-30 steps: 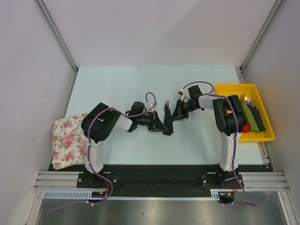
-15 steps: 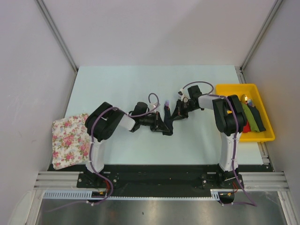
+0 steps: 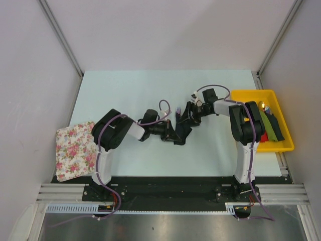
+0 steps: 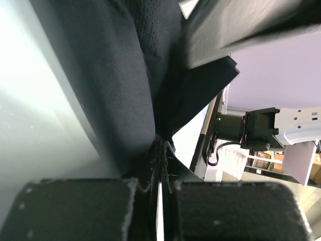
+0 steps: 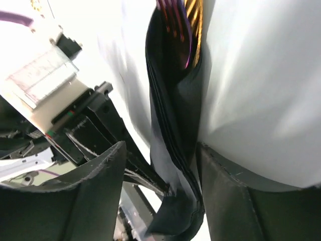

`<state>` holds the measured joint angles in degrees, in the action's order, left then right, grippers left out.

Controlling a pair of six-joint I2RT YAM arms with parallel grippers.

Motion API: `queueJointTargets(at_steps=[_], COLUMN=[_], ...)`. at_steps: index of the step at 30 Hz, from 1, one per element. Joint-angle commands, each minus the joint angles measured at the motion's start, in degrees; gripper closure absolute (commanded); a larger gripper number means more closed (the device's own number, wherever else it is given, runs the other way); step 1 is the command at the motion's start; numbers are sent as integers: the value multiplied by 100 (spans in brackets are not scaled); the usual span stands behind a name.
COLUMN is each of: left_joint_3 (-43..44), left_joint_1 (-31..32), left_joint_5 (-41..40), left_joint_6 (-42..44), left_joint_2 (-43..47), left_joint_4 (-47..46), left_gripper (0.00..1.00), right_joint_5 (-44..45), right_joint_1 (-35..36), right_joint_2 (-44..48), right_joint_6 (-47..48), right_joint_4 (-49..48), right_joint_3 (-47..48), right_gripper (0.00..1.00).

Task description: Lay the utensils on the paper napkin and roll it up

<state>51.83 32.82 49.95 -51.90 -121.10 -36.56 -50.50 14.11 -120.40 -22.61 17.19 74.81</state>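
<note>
- The left claw [image 4: 159, 201] is closed on an edge of the thin matte black paper napkin [image 4: 120, 75]. In the left wrist view its two dark pads [image 4: 75, 211] meet on the sheet with only a sliver of light between them.
- From above, the left claw [image 3: 169, 131] sits near the middle of the pale blue-green counter [image 3: 125, 88]. The black paper napkin [image 3: 179, 133] is bunched into a narrow, partly rolled shape just to its right.
- The slender utensils with orange-brown handles [image 5: 176, 20] lie inside that roll. Their tines poke out of its far end and show in the overhead view as small prongs [image 3: 178, 110].
- The right claw [image 5: 160, 196] stands open, one finger [image 5: 95, 191] on each side of the roll. Bright counter shows between the left-hand finger and the black paper.
- Overhead, the right claw [image 3: 189, 115] is at the upper right end of the roll, close to the tines.
- A yellow plastic tray [image 3: 251, 92] at the counter's right edge holds a green napkin roll [image 3: 269, 128] and a red napkin roll [image 3: 262, 136].
- A floral pink-and-white cloth [image 3: 74, 149] lies at the left edge, well apart from both claws.
</note>
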Motion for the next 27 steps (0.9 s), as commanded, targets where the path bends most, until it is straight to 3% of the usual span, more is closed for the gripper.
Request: queueJointTargets(at_steps=[1, 7, 10, 14, 19, 23, 27], left_joint_3=[-7, -42, -112, -191, -367, -394, -34], left_joint_1=[-65, -74, -118, -188, -284, -337, -355], left_joint_5=[-214, -144, -47, 128, 374, 524, 445], left_joint_6=[400, 356, 225, 128, -206, -365, -67], left_joint_2=[-239, -221, -204, -160, -133, 94, 464], left_joint_4=[509, 430, 185, -96, -703, -1187, -749], left_gripper=[98, 98, 97, 97, 96, 91, 87], right_joint_5=[163, 427, 559, 664, 577, 410, 392], right_joint_1=[-40, 57, 66, 92, 101, 145, 197], right_joint_2=[-18, -221, -317, -467, -598, -651, -678], right_joint_6=[168, 687, 907, 969, 776, 688, 618], right_joint_4=[21, 609, 689, 593, 207, 118, 74], right_joint_3=[385, 579, 518, 518, 465, 439, 395], right_gripper=[36, 43, 53, 77, 98, 100, 100])
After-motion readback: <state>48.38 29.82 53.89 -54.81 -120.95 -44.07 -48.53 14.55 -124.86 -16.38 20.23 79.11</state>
